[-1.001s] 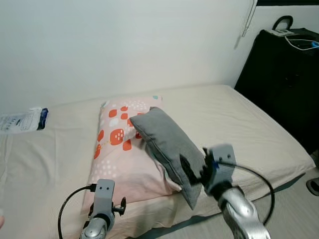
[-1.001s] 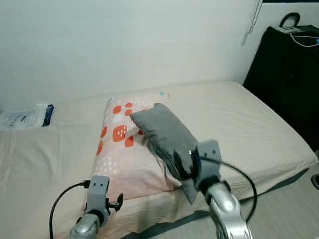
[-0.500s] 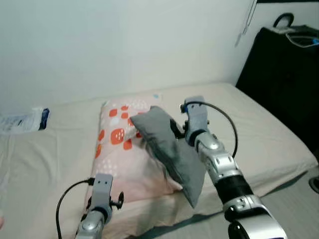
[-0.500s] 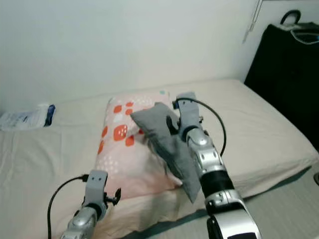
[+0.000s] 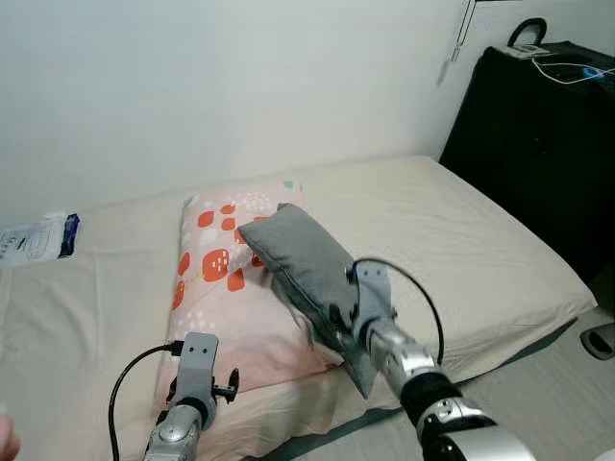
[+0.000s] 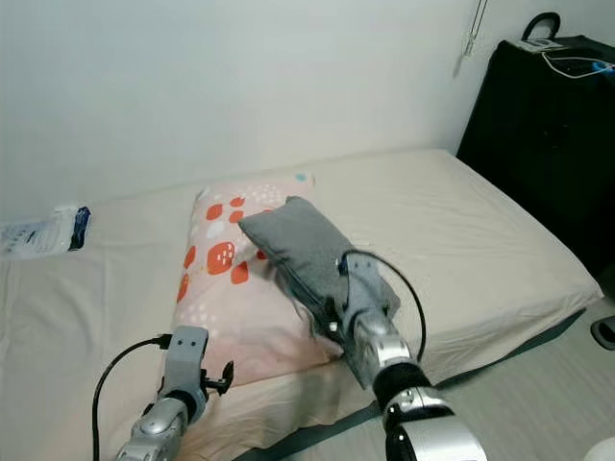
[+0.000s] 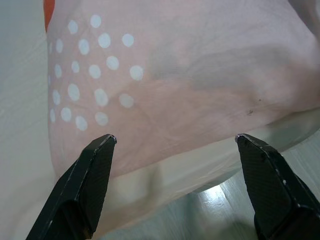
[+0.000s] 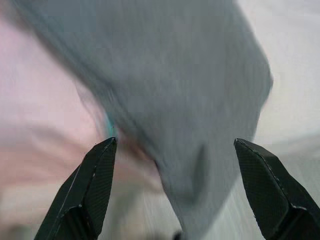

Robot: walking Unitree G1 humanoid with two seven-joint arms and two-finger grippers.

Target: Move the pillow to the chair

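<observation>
A grey pillow (image 5: 303, 264) lies slanted across a pink pillow (image 5: 216, 288) with red and white spots, on the bed. My right gripper (image 8: 175, 142) is open and hovers just off the grey pillow's (image 8: 170, 75) near end, its wrist (image 5: 372, 293) low over the bed's front edge. The fingers (image 8: 95, 185) hold nothing. My left gripper (image 7: 175, 137) is open too, facing the pink pillow's (image 7: 175, 65) front edge, with its wrist (image 5: 197, 360) at the lower left.
The bed (image 5: 461, 240) has a beige sheet and a white wall behind it. A tall black case (image 5: 538, 134) stands at the right, with cables on top. A white packet (image 5: 34, 240) lies at the bed's far left. Floor (image 5: 557, 403) shows at the lower right.
My right arm reached up over the grey pillow half a second ago and has since dropped back to its near end. The left arm stayed put. The camera shifted slightly.
</observation>
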